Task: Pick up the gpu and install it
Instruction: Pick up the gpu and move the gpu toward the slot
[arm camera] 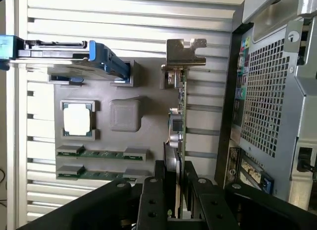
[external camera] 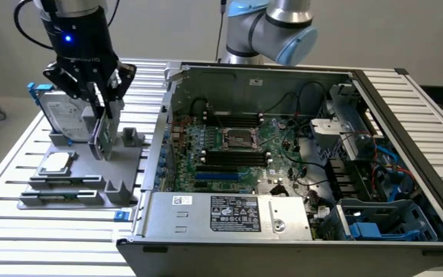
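The gpu [external camera: 104, 137] is a thin green card standing upright on edge over the grey holder tray [external camera: 87, 173], at the exterior view's left. My gripper [external camera: 103, 112] comes down from above, with one finger on each face of the card, shut on it. In the wrist view the gpu [arm camera: 177, 122] shows edge-on, its silver end bracket [arm camera: 185, 55] at the far end, and the gripper [arm camera: 174, 173] clamps its near end. The card's lower edge stays close to the tray; I cannot tell whether it touches.
On the tray are a silver hard drive with blue rails [external camera: 58, 112], a square processor chip [external camera: 57, 163] and two memory sticks [external camera: 62, 196]. The open computer case [external camera: 406, 115] with its motherboard [external camera: 233, 147] lies at the exterior view's right, its wall close to the tray.
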Robot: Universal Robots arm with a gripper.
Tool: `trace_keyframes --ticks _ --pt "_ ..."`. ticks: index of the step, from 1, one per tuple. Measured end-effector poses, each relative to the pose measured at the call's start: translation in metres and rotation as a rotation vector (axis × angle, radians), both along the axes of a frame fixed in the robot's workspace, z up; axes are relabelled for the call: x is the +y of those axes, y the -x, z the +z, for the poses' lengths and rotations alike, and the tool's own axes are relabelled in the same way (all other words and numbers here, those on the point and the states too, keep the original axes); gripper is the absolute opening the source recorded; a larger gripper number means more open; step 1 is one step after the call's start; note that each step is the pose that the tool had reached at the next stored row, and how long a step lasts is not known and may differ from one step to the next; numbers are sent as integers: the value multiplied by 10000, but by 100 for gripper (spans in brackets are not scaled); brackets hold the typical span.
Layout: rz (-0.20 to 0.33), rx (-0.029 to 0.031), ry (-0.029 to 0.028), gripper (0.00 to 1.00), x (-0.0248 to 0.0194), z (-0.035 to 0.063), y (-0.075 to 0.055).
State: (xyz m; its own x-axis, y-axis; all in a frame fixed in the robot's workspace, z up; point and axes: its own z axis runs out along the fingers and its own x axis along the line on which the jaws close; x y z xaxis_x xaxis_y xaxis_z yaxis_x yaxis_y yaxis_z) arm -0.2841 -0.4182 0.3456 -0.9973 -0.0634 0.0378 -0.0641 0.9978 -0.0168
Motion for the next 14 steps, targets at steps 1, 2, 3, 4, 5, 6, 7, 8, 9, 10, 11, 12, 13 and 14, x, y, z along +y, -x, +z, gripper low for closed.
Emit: trace_keyframes --ticks 1,2,3,4,5,6,7,8,9,10,11,12,13,14 --pt "-4 -1 -1 26 0 48 2" --pt "-6 0 0 26 0 93 2" --pt "-9 0 0 26 0 136 3" --pt "-11 -1 -1 26 0 181 3" --pt "-11 1 0 26 0 226 4" --pt "-11 0 0 26 1 271 4" --pt "-11 -2 -1 26 1 307 3" --pt "-11 0 0 26 1 338 3" --pt "-11 -1 -1 26 1 370 3" --pt "-10 0 -1 26 1 404 -2" --pt "-12 5 1 26 1 441 -18" --pt "-11 16 0 26 0 475 -44" --pt "-11 26 -1 26 -1 513 -74" --pt "-11 39 -2 26 -1 550 -108"
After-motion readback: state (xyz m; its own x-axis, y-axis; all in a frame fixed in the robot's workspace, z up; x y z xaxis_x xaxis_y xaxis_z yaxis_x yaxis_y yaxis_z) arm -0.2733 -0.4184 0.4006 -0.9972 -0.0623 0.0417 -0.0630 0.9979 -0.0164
